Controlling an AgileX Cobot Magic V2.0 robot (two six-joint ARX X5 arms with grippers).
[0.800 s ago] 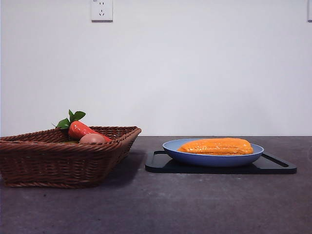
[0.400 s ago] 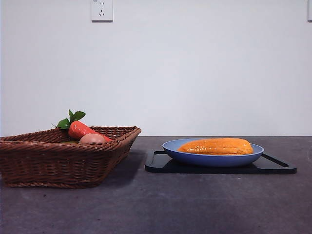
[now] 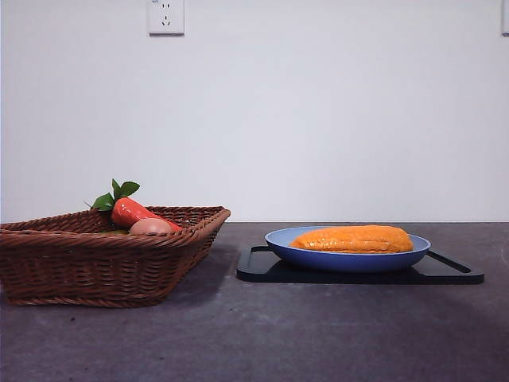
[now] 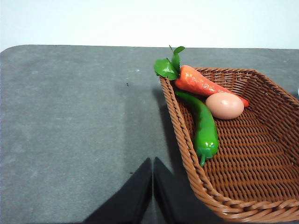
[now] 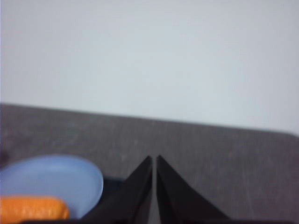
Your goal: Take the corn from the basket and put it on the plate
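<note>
The left claw [image 4: 152,186] is clenched, its two black jaws pressed together with only a thin line between them, and it grasps nothing. It hangs above the bare grey counter [image 4: 74,126], just beside the near outer wall of the basket [image 4: 187,154]. The right claw [image 5: 154,184] is clenched too, jaws tip to tip and empty, raised over the counter with the plate [image 5: 56,175] off to one side of it and one end of the corn [image 5: 32,207] showing on that plate. The right wrist view is blurred, so finer detail there cannot be told.

In the left wrist view the basket holds three things. A carrot [image 4: 205,84] lies with its green leaves over the rim at one corner. A green pepper [image 4: 205,128] lies along the wall just beside the carrot. An egg [image 4: 224,105] rests against the carrot's thin end. The rest of the woven floor is bare.

In the front view neither arm shows. The basket [image 3: 95,255] stands on the left of the counter [image 3: 254,334], with the carrot [image 3: 131,211] and the egg [image 3: 151,227] rising just above its rim. Close beside it, on the right, a flat black tray [image 3: 262,267] lies on the counter and carries the blue plate [image 3: 350,259]. The corn [image 3: 354,239] lies lengthwise in the plate, spanning most of its width. A white wall [image 3: 318,111] stands behind, with a socket [image 3: 165,16] high up.
</note>
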